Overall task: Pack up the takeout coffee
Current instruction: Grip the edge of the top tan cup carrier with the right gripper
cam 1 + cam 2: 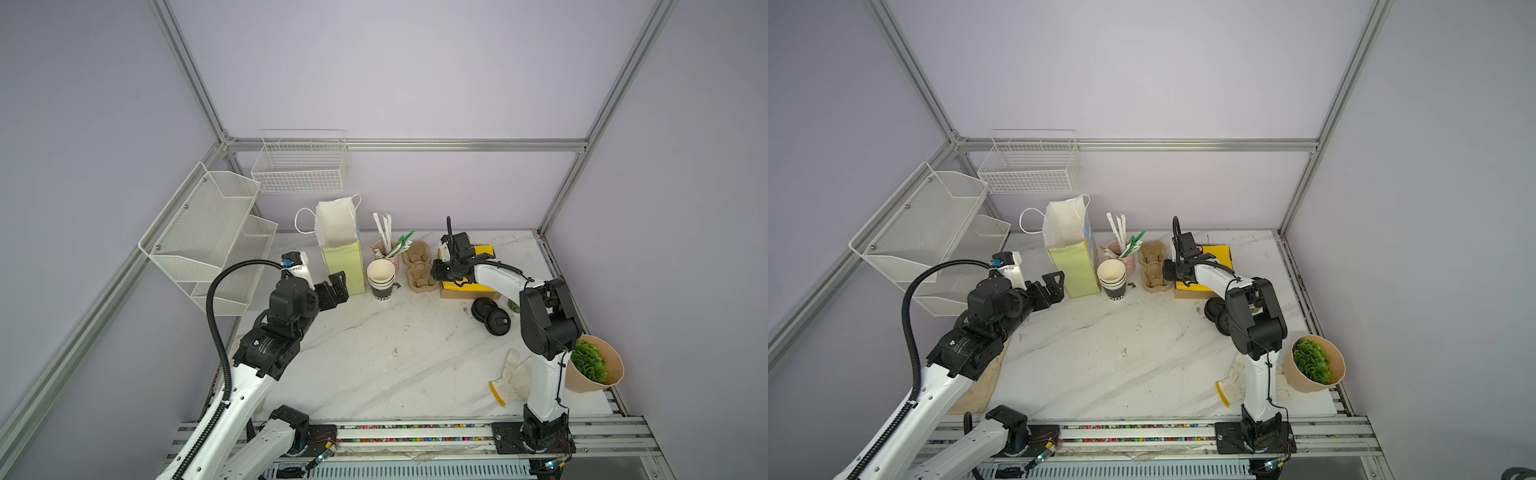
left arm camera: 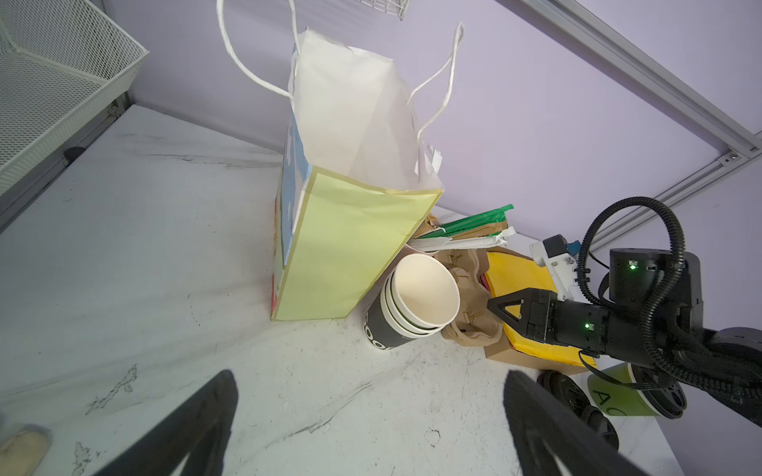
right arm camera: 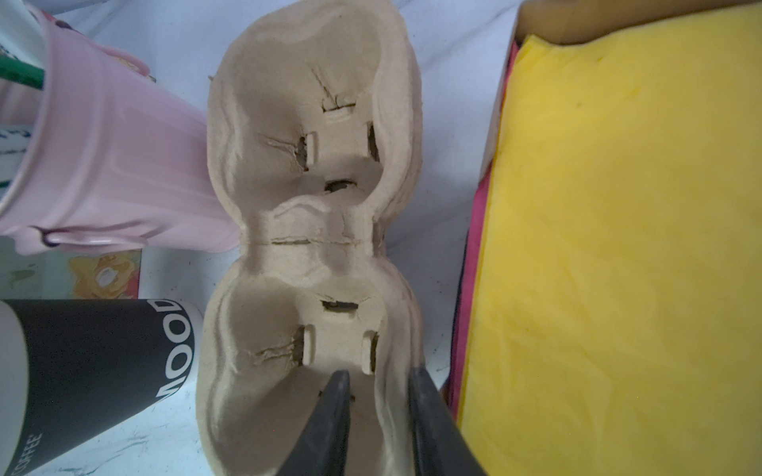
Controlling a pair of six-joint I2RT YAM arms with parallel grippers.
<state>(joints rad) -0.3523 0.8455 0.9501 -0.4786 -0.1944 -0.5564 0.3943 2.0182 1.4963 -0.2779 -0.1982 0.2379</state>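
Marbled bench (image 1: pixel 374 353): left hand (image 2: pixel 370 377) spread beside paper bag (image 2: pixel 354 247); right hand (image 3: pixel 379 383) straddles pulp carrier (image 3: pixel 313 165) rim, grip cannot be told; takeout coffee (image 2: pixel 610 393) lies on its side beside black lids (image 1: pixel 490 316).

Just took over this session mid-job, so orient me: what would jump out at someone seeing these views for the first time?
First the tall paper bag with its lime-green front, standing open at the back of the table, the left gripper wide open beside it. Next, the right gripper, jaws apart astride one wall of the brown pulp cup carrier, between the stacked cups and a bright yellow box.
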